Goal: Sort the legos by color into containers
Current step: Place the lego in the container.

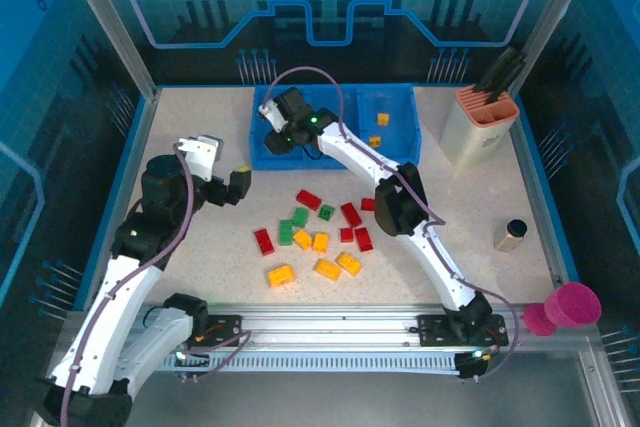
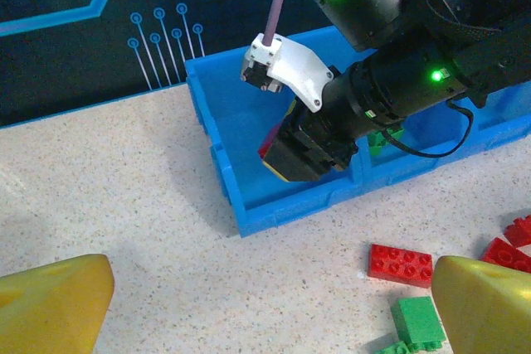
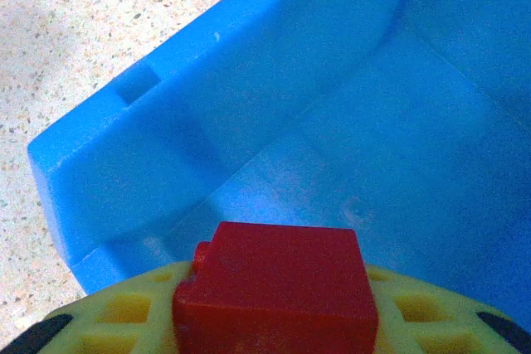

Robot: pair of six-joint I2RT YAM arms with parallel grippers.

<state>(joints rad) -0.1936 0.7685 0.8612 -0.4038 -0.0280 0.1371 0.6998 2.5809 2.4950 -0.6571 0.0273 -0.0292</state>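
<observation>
My right gripper (image 1: 279,137) is shut on a red lego (image 3: 278,283) and hangs over the left container (image 2: 241,134) of the blue tray (image 1: 400,159). The same brick (image 2: 269,143) peeks out beside its jaws, above the container's bare floor (image 3: 398,147). Two orange legos (image 1: 380,120) lie in the right container, and a green one (image 2: 382,137) in the middle. Loose red (image 1: 308,199), green (image 1: 300,217) and orange legos (image 1: 327,269) lie scattered mid-table. My left gripper (image 1: 236,183) stands open over bare table left of the pile, holding nothing, one yellow fingertip (image 2: 50,300) at each lower corner.
A beige holder with an orange rim (image 1: 478,127) stands right of the tray. A small cylinder (image 1: 512,235) sits near the right edge and a pink cup (image 1: 575,305) at the front right corner. A red brick (image 2: 401,264) and a green brick (image 2: 420,321) lie near my left gripper.
</observation>
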